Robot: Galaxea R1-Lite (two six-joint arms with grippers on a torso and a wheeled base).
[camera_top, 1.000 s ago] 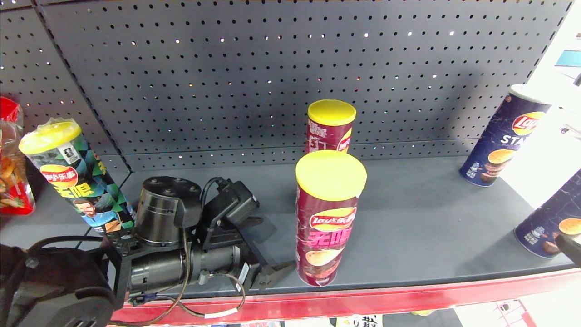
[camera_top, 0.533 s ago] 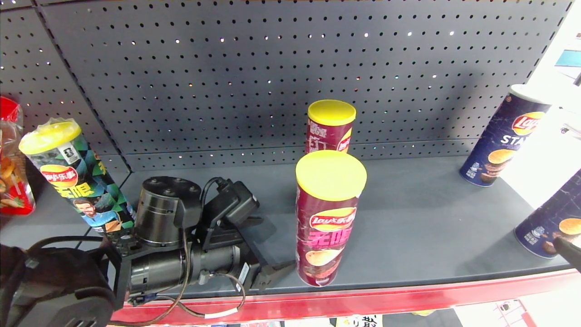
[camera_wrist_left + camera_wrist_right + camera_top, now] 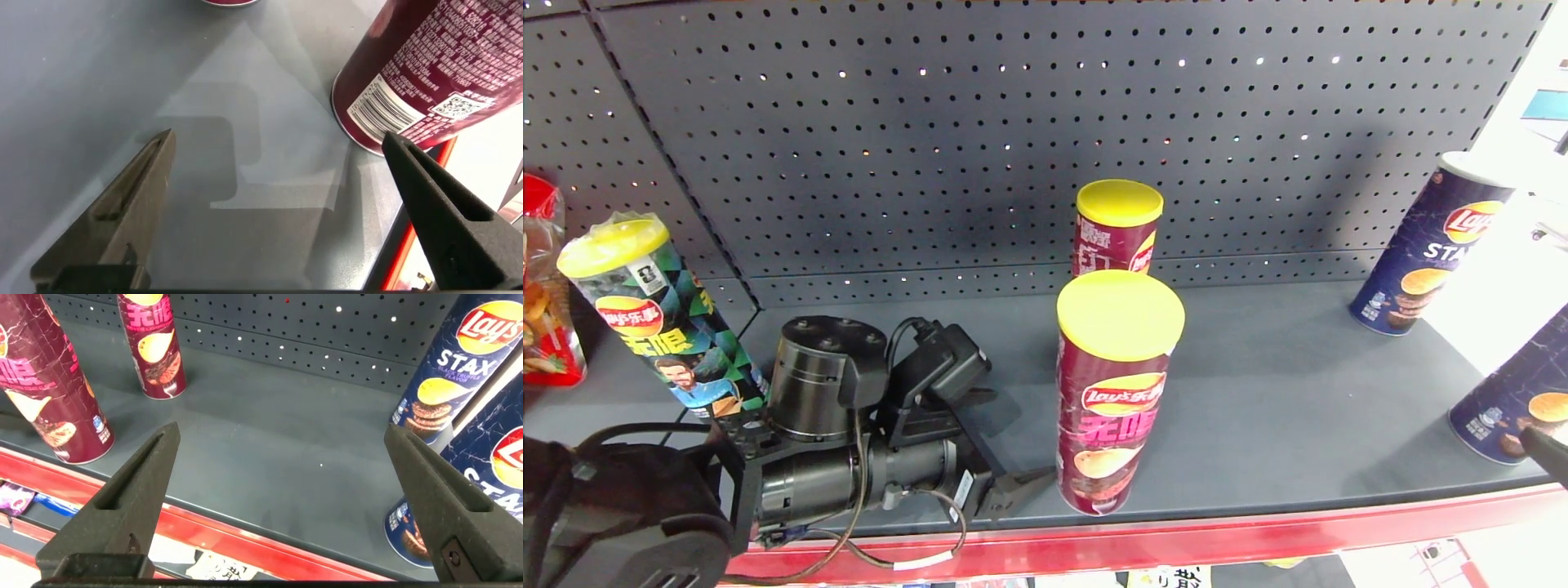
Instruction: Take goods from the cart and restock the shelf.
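Maroon can (image 3: 1117, 392): shelf (image 3: 1258, 408) front; barcode faces left wrist.
Left gripper (image 3: 278, 137): jaws wide, beside it.
Right gripper (image 3: 282, 431): jaws wide, near blue cans (image 3: 445, 384).

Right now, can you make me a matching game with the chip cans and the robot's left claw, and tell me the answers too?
Things:
1. front maroon can
2. green-patterned can
3. rear blue can
4. left gripper

Places or states:
A. open, holding nothing
B. far right, close to the pegboard
C. far left
D. in the middle, near the red front edge

Pairs: 1-D, 2-C, 3-B, 4-A.
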